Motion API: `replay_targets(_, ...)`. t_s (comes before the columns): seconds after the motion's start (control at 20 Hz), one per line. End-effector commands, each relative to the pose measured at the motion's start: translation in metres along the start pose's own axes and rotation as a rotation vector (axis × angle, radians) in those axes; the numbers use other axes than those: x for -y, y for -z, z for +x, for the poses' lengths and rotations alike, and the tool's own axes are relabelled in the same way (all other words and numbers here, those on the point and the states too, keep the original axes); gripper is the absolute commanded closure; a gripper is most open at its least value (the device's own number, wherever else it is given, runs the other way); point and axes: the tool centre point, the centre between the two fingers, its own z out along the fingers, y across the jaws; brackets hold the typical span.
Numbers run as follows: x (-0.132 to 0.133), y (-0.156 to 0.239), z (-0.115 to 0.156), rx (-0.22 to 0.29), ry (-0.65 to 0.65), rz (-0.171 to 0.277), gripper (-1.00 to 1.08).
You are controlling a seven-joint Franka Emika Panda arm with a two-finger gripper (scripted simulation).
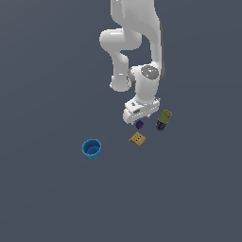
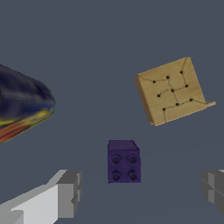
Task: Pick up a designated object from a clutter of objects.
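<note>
end effector (image 1: 137,121) centre frame over small block (image 1: 139,124), square tile (image 1: 137,139) just below it, cylinder (image 1: 163,120) to its right, cup (image 1: 92,149) well apart at lower left

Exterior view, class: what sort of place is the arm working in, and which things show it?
Likely a simulated tabletop test scene: a flat, featureless grey surface, a white arm with its gripper over a purple block, and scattered props: tan tile, blue cup.
</note>
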Motion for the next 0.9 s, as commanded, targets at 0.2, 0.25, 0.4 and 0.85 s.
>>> replay_targets(0.2,0.008,-0.007,-0.006,-0.007,0.025,0.002,-0.92)
replay_targets(0.25,0.008,-0.007,-0.006,-0.007,0.026,0.002,-0.92)
replay_targets(0.4,0.007,-0.007,-0.006,-0.006,0.023,0.002,-0.92)
replay_targets(0.85,0.008,-0.034,-0.007,-0.006,0.024,0.003,-0.92)
